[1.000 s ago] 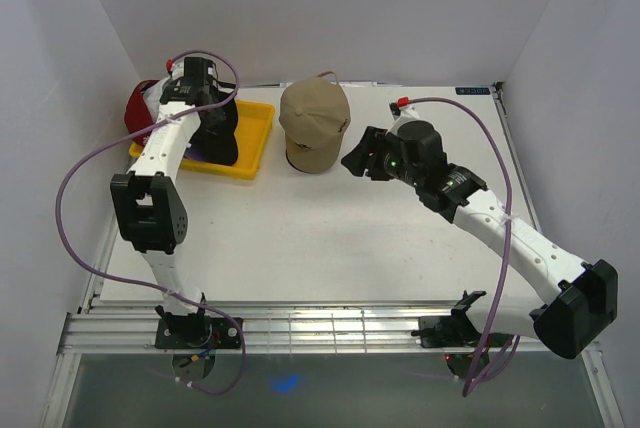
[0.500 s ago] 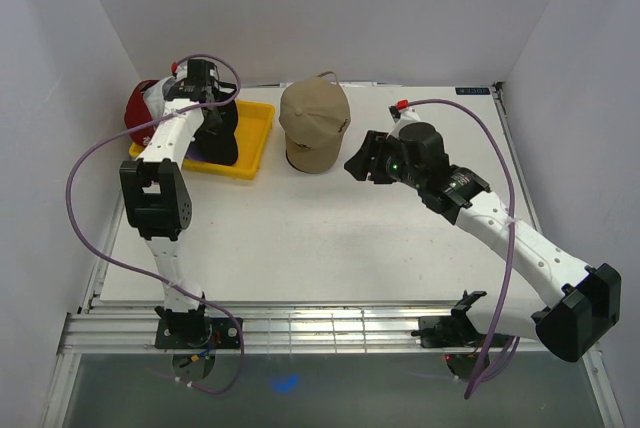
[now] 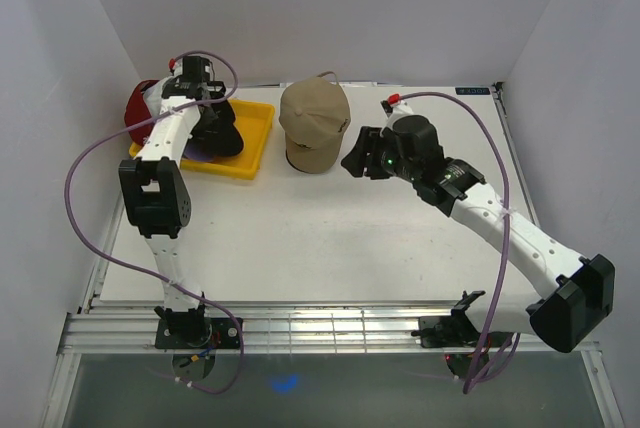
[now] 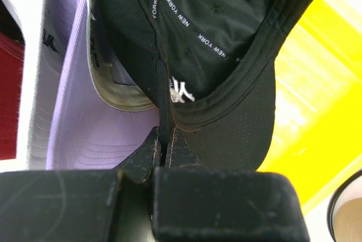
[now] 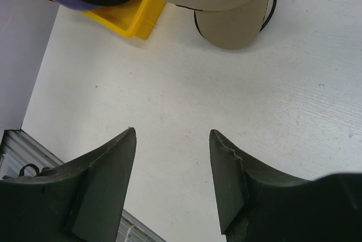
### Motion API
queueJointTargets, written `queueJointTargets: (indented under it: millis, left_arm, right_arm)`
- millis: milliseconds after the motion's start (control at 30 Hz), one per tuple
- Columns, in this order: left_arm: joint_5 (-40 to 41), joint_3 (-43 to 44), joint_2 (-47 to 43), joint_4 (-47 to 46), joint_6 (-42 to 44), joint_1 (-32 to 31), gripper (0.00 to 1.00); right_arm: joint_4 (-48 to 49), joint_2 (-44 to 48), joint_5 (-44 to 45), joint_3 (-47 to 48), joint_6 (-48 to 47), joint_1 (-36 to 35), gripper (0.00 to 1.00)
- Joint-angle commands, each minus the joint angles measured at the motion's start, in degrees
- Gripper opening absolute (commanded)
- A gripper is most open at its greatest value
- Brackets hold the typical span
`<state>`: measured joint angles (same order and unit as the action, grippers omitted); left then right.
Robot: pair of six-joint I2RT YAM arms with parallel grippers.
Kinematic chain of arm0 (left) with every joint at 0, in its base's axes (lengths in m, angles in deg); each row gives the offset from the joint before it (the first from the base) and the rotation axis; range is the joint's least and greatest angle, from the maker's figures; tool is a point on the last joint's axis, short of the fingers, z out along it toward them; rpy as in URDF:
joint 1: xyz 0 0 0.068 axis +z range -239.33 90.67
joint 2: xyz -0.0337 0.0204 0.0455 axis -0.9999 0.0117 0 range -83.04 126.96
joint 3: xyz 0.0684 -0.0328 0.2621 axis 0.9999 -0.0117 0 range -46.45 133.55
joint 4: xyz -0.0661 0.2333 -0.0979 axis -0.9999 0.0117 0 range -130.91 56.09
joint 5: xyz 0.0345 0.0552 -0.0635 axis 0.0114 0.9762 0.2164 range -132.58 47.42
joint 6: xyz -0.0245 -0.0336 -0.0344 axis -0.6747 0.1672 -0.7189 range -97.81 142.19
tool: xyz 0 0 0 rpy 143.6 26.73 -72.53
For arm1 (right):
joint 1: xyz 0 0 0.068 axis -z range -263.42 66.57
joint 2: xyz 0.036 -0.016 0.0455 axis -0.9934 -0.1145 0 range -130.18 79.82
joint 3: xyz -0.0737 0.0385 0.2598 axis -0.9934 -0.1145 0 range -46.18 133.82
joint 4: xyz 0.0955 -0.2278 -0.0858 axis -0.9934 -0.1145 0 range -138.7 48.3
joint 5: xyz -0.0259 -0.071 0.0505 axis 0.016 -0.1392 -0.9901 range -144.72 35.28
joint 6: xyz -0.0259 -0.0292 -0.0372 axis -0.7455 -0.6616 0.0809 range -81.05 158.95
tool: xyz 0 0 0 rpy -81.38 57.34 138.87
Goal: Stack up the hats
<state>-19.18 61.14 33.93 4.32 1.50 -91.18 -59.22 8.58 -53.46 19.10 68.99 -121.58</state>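
Left claw (image 4: 164, 143) is clamped on the rim of the black New York cap (image 4: 226, 44), upper left of the top view over the yellow tray (image 3: 257, 138). The lavender cap (image 4: 73, 112) lies against it, and the red cap (image 3: 138, 110) is at the tray's left end. Right claw (image 5: 172, 140) gapes with nothing in it, above bare surface (image 3: 320, 238) just right of the beige cap (image 3: 315, 123), which sits top centre, apart from the others.

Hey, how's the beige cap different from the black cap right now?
The beige cap sits crown-up beside the yellow tray, untouched; the black cap is over that tray, pinched by the shut left gripper. The black cap shows its lining; the beige cap only its outside. Both are brimmed baseball caps.
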Motion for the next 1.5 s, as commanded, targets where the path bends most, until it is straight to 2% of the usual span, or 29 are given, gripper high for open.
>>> queueJointTargets:
  millis: [0, 133, 233, 433, 700, 900, 1033, 1267, 1467]
  left_arm:
    - [-1.1, 3.8, -4.4, 0.2, 1.1, 0.5, 0.00]
    - [-2.8, 7.7, -5.2, 3.3, 1.7, 0.5, 0.00]
    - [-4.0, 9.2, -6.2, 5.8, 1.9, 0.5, 0.00]
    - [-5.8, 9.4, -10.6, 9.1, 2.1, 0.5, 0.00]
    - [-10.3, 5.8, -18.3, 11.0, 0.4, 0.5, 0.00]
    - [-13.6, 2.8, -24.2, 12.9, -1.1, 0.4, 0.00]
    - [-15.4, -0.2, -29.0, 13.6, -2.0, 0.4, 0.00]
    - [-19.2, -5.0, -36.1, 14.4, -3.6, 0.4, 0.00]
    - [-21.8, -7.0, -40.8, 15.3, -4.5, 0.4, 0.00]
  right_arm:
    - [-0.1, -1.0, -0.4, 4.9, -2.8, -0.7, 0.60]
    - [-0.2, -4.1, -0.6, 9.8, -4.7, -2.9, 0.59]
    - [-0.9, -7.1, 2.4, 13.2, -7.3, -6.3, 0.59]
    - [-1.5, -14.6, 6.6, 22.9, -11.7, -13.0, 0.59]
    - [0.5, -25.1, 11.7, 33.8, -17.9, -20.8, 0.59]
    - [4.6, -33.4, 20.0, 40.6, -26.2, -28.6, 0.59]
    - [5.6, -39.2, 27.3, 48.6, -30.8, -33.5, 0.59]
    - [10.0, -45.4, 35.0, 54.9, -40.2, -38.6, 0.63]
    - [12.7, -49.1, 42.9, 57.9, -46.3, -40.2, 0.67]
